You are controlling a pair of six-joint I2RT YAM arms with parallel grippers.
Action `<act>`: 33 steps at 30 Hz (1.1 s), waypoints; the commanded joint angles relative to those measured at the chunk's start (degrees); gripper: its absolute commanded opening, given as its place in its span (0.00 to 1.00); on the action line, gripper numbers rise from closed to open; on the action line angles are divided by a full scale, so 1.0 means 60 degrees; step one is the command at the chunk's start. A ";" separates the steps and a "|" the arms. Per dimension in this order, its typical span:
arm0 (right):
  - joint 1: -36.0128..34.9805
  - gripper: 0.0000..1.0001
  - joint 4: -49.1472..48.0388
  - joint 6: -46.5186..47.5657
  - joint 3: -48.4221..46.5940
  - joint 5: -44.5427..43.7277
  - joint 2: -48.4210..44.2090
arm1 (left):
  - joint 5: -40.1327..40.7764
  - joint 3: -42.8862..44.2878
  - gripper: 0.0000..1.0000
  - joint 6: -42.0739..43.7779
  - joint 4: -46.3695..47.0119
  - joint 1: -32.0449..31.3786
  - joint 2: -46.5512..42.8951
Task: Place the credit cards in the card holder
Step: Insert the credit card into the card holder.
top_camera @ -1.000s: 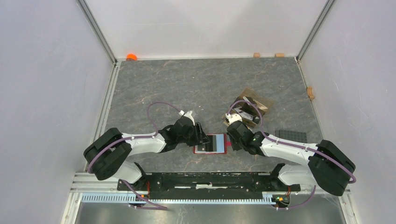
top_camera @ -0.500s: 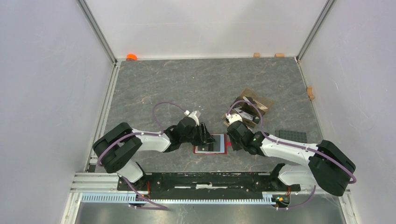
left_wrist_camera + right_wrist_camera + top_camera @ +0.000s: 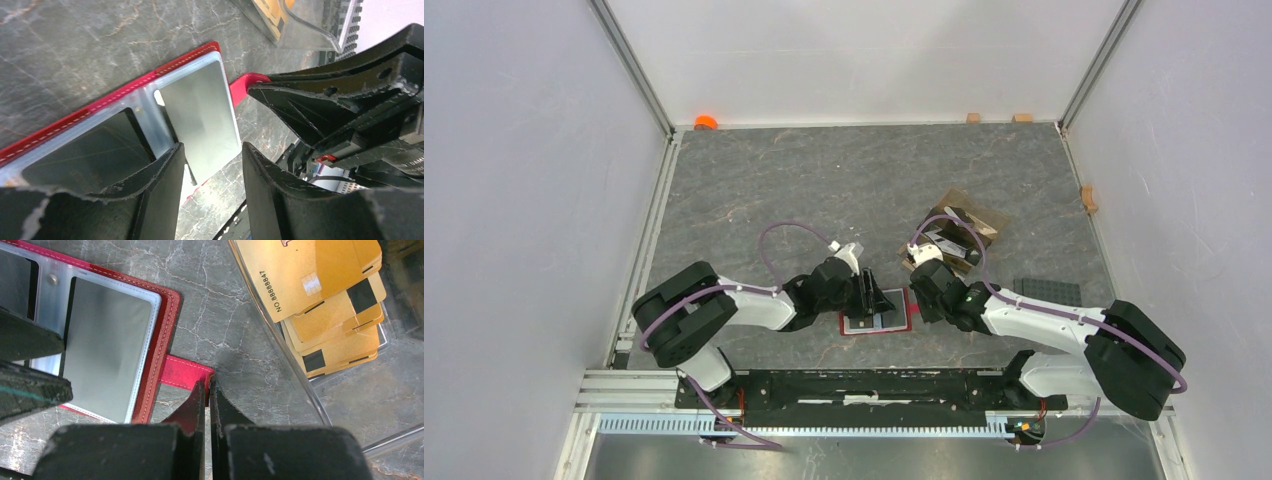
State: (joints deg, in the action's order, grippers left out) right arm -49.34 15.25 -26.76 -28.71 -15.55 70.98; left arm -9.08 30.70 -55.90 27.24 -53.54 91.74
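Left gripper [image 3: 212, 150]: jaws apart at the lower centre of the left wrist view, straddling the near edge of a pale grey plastic card [image 3: 200, 117].
Cards: the pale card lies at the right pocket of the open red stitched card holder [image 3: 159, 340]. A dark card [image 3: 85, 150] fills the left pocket. Orange cards [image 3: 310, 275] sit stacked in a clear tray [image 3: 350, 405], upper right of the right wrist view.
Right gripper [image 3: 207, 390]: fingers together at the holder's red closure tab [image 3: 185, 372], apparently pinning it.
Risk: a push could buckle the sleeve, or skid the holder if the tab slips free.
Setting: grey marbled tabletop [image 3: 824, 180], white walls [image 3: 524, 150], tan blocks [image 3: 973, 117] along the far edge.
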 commanded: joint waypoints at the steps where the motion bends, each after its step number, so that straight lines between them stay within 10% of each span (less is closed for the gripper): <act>1: -0.0059 0.00 0.0392 -0.0104 -0.0012 -0.0253 -0.0035 | 0.0053 0.0219 0.53 -0.0311 0.0975 -0.0177 0.0001; 6: -0.0042 0.11 0.0853 -0.0168 -0.0369 -0.0368 -0.0417 | 0.0350 -0.0170 0.57 -0.0258 0.0756 -0.0174 -0.0670; 16: -0.0059 0.52 0.0236 -0.0496 -0.0503 0.1829 -0.1947 | 0.1380 0.0251 0.89 0.0921 -0.4472 0.0222 -0.3062; 23: 0.0026 0.43 -0.1073 -0.1203 0.0179 0.2563 -0.1313 | 0.1243 0.0052 0.91 0.1303 -0.5385 0.0858 -0.3046; 33: 0.0341 0.39 -0.1904 -0.1661 0.0806 0.3229 -0.0930 | 0.0650 -0.0277 0.68 0.1192 -0.4585 0.0940 -0.2368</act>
State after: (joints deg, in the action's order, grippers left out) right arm -47.83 8.62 -34.76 -24.91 1.80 65.28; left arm -3.77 29.67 -50.39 -2.26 -48.16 75.88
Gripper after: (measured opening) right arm 0.413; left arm 0.709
